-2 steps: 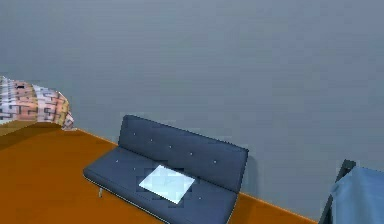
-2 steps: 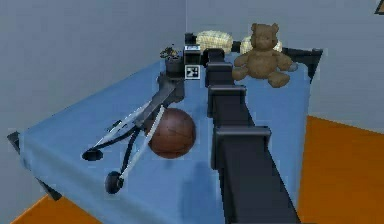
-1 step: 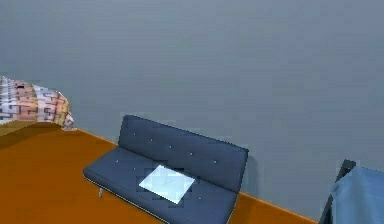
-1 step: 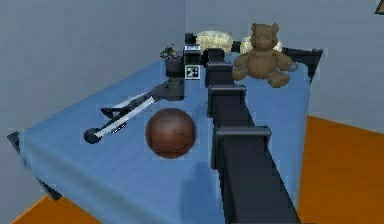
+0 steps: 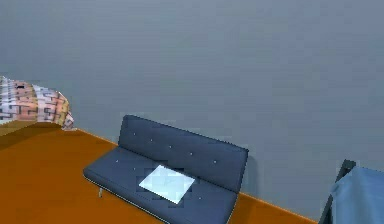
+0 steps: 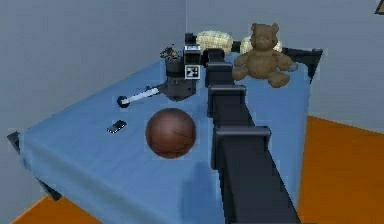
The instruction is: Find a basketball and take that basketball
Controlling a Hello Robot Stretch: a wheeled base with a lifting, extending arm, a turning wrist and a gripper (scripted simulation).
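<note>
Arm side view: your basketball sat centre frame on the blue-covered surface, just left of the arm. The gripper stood higher, at upper centre. You couldn't tell whether it held anything. Teddy bear was at upper right. Forward view: dark sofa lay low centre, with a white sheet on its seat.

The dark arm stretches well out to the side. Its gripper sits at the far end, load impossible to tell.
</note>
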